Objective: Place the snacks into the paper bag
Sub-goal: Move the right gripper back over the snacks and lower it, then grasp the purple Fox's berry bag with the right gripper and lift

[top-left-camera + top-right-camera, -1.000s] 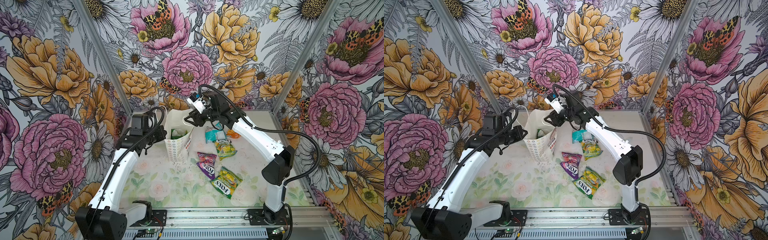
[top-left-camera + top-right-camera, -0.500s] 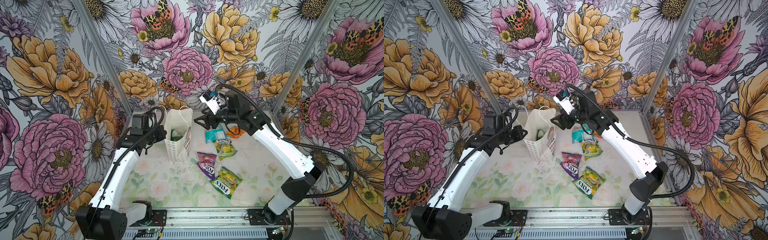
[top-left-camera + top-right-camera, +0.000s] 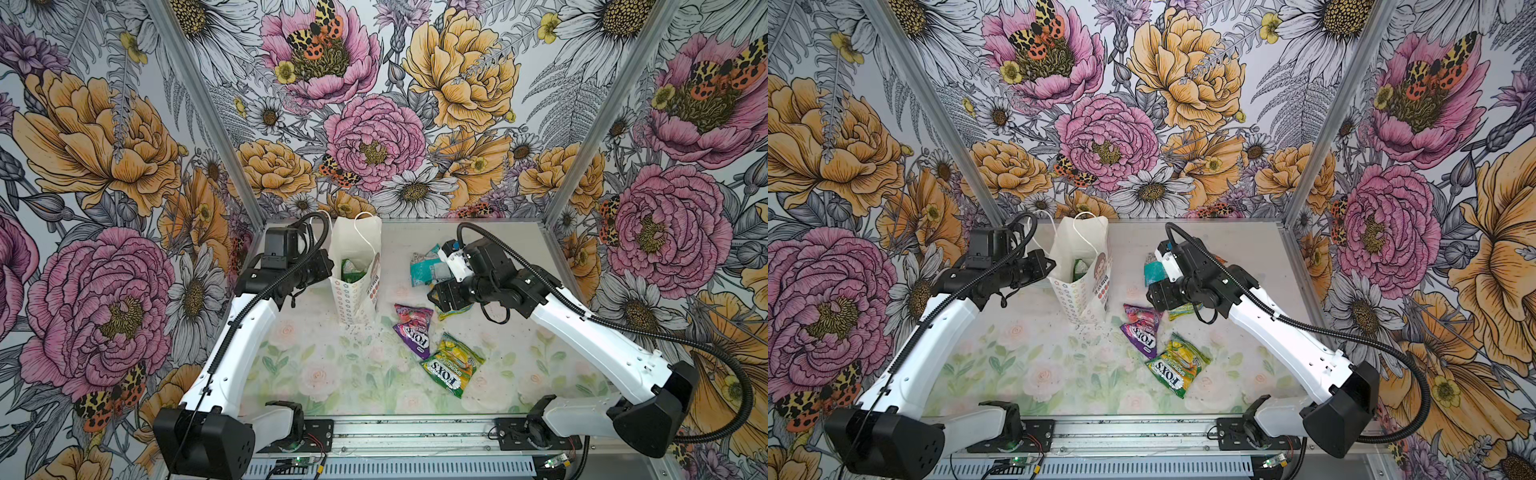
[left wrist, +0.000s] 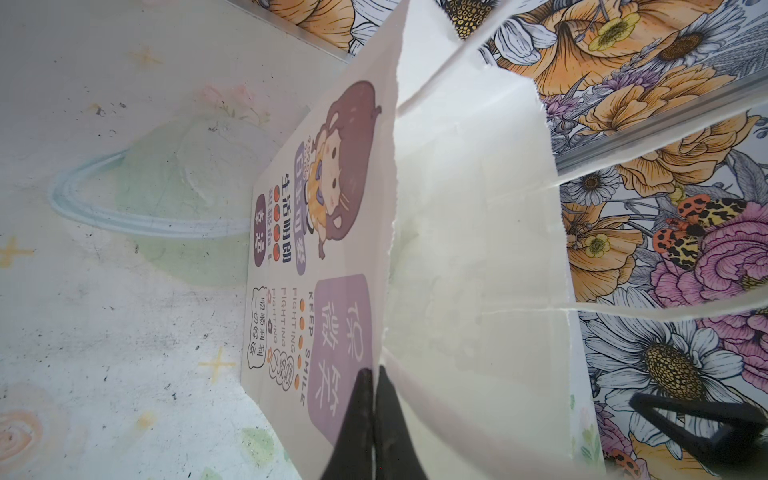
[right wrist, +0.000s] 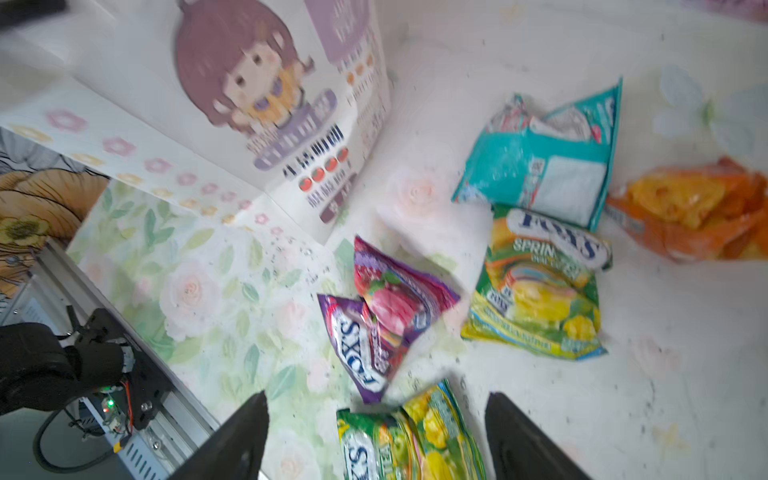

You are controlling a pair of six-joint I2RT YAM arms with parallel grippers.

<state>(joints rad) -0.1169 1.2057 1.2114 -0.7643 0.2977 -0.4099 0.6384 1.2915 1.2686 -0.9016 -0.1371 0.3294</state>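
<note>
White bag (image 3: 351,299) pinched at its rim by the left fingers (image 4: 359,419); right fingers (image 5: 237,436) spread wide, empty, above five loose snacks (image 3: 453,365) on the table (image 3: 316,374).

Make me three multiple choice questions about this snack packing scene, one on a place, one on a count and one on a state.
1. Where is the purple packet? A) inside the paper bag B) in a gripper C) on the table
2. How many packets lie outside the bag? A) five B) two C) eight
3. The left gripper is: A) wide open B) shut on the bag's rim C) shut on a packet
Answers: 1 C, it lies on the table beside the bag; 2 A, the purple packet, teal packet, orange packet and two green-yellow packets show in the right wrist view; 3 B, its fingers pinch the paper edge.
</note>
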